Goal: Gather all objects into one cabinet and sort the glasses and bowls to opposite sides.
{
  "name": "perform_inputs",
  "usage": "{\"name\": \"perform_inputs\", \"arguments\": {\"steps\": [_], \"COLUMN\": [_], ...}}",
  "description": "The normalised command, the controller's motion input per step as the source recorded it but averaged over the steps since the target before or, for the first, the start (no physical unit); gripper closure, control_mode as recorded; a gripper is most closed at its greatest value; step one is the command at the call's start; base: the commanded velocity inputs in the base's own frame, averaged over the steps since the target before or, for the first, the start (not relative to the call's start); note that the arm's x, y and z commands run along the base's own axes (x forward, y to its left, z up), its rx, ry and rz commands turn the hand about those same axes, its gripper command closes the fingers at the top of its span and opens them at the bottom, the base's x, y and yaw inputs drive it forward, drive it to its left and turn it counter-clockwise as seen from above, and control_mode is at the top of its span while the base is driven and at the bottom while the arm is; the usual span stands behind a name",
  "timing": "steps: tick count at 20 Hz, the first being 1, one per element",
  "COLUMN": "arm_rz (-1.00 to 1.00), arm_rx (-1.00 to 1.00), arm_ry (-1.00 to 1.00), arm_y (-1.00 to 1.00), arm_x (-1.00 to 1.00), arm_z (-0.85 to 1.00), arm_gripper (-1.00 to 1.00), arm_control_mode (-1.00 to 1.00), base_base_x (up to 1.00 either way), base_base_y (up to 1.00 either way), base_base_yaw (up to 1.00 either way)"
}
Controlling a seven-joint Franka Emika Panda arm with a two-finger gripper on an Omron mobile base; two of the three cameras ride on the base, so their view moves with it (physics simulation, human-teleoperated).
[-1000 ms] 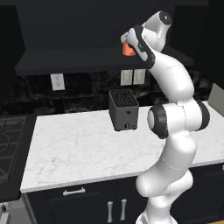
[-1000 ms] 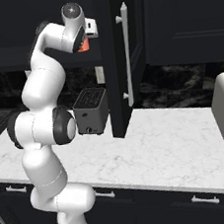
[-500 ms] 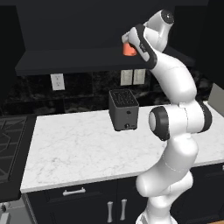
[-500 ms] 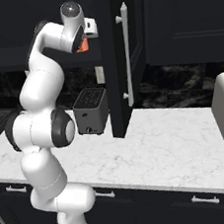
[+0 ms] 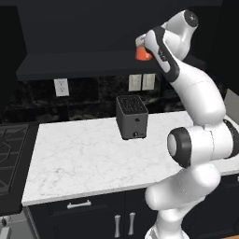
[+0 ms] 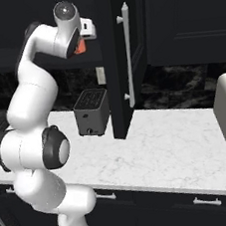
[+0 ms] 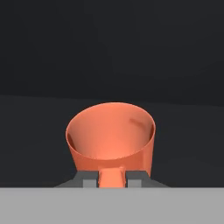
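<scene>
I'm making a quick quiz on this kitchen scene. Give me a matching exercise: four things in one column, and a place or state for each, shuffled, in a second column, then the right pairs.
Things:
1. salmon-orange cup
2. toaster
3. cabinet door
4. end effector

Places or states:
A. swung open, its silver bar handle showing
B. standing on the white marble counter
C. shut on the cup's handle
D. held up high at the dark cabinet

Pairs: 1-D, 2-B, 3-A, 4-C

The open cabinet door (image 6: 120, 64) with its long silver handle (image 6: 126, 53) stands edge-on just right of the raised gripper (image 7: 111, 178), walling off that side. Past the salmon-orange cup (image 7: 111, 139) pinched between its fingers lies dark, unobstructed cabinet interior (no other vessel visible there). Below, the black toaster (image 5: 132, 117) stands on the white counter (image 5: 84, 163), with bare marble around it.
</scene>
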Motion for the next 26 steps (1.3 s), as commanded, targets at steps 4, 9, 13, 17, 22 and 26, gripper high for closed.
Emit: {"name": "perform_inputs", "arguments": {"steps": [4,9,13,17,22,26], "arm_rz": [0.00,0.00,0.00,0.01,0.04,0.06], "arm_rx": [0.00,0.04,0.15,0.19,0.12,0.05], "arm_ry": [-0.15,-0.10,0.00,0.00,0.02,0.00], "arm_y": [0.00,0.00,0.00,0.00,0.00,0.00], "arm_x": [-1.00,-0.94,-0.79,-0.83,-0.95,-1.00], "arm_z": [0.00,0.00,0.09,0.16,0.10,0.03], "arm_gripper": [1.00,1.00,1.00,1.00,1.00,1.00], "arm_control_mode": [-1.00,-1.00,-1.00,-1.00,-1.00,-1.00], "base_base_x": [0.00,0.00,0.00,0.00,0.00,0.00], "base_base_y": [0.00,0.00,0.00,0.00,0.00,0.00], "base_base_yaw": [0.00,0.00,0.00,0.00,0.00,0.00]}}
